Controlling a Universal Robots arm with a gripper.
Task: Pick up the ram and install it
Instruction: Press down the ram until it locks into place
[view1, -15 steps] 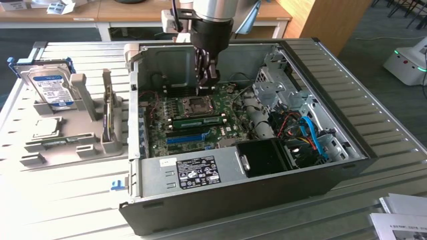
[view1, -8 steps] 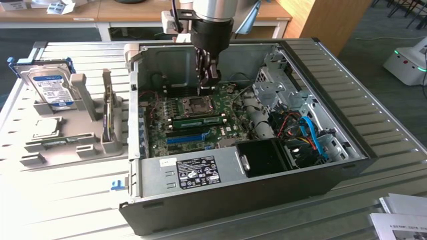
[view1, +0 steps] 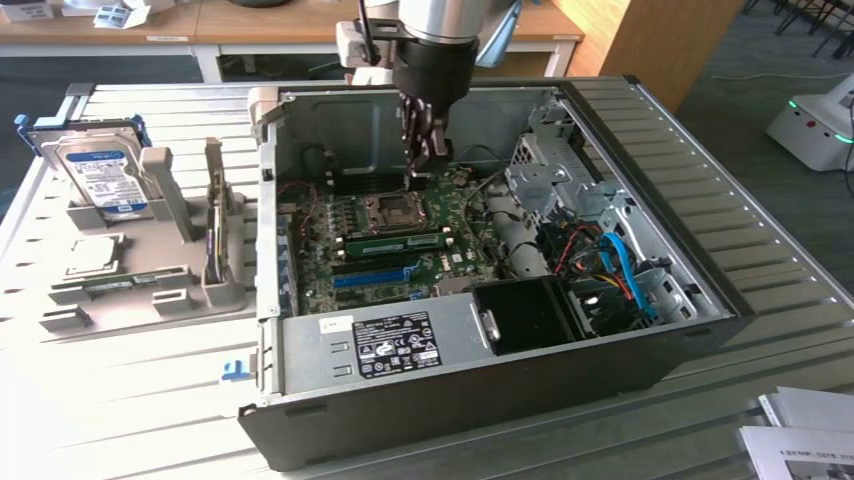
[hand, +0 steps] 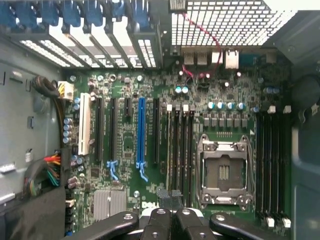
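A green ram (view1: 394, 241) stick stands on edge in a slot of the motherboard (view1: 327, 250), between the CPU socket (view1: 396, 208) and the blue slot (view1: 371, 273). My gripper (view1: 426, 170) hangs inside the open computer case, above the board beside the socket and apart from the stick. Its fingers are shut with nothing visible between them. In the wrist view the shut gripper (hand: 170, 217) lines up with the black memory slots (hand: 180, 150) next to the CPU socket (hand: 223, 170). From that angle I cannot pick out the ram's top edge.
The case walls (view1: 667, 190) enclose the board, with a drive cage (view1: 561, 170) and cables (view1: 621, 265) at the exterior view's right. On the exterior view's left, a grey tray (view1: 147, 305) holds a hard drive (view1: 100, 170), a silver chip (view1: 87, 255) and a thin green strip (view1: 114, 284).
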